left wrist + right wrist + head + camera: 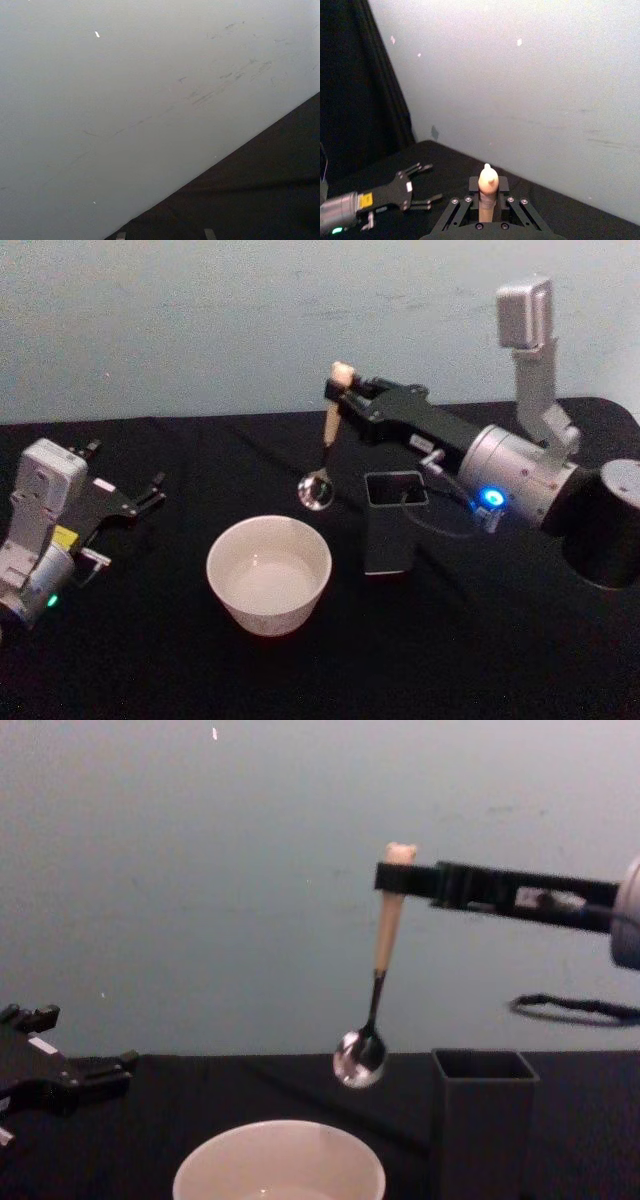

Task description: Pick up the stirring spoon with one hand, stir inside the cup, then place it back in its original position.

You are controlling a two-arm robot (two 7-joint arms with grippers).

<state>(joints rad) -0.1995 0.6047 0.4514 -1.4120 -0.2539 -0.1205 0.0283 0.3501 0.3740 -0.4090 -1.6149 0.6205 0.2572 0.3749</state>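
- The cup (268, 575) sits nearest me on the black table (480, 660). The chest view cuts off its lower part, and I can't make out whether anything is in it.
- Just to its right stands the dark square holder (392, 525). Its base is cut off in the chest view too.
- The left claw (152, 492) lies low at the table's left, well apart from the cup, its fingers spread and empty.
- The spoon (327, 432) hangs in the air beyond the cup's far rim, bowl down and slightly tilted, touching neither cup nor holder.
- The right claw (342, 390) reaches in level from the right, clamped on the spoon's handle just under the knob. In its wrist view the handle shows between its fingers below the knob, and the knob is rounded with a small tip.
- Behind everything is a pale wall (200, 320).
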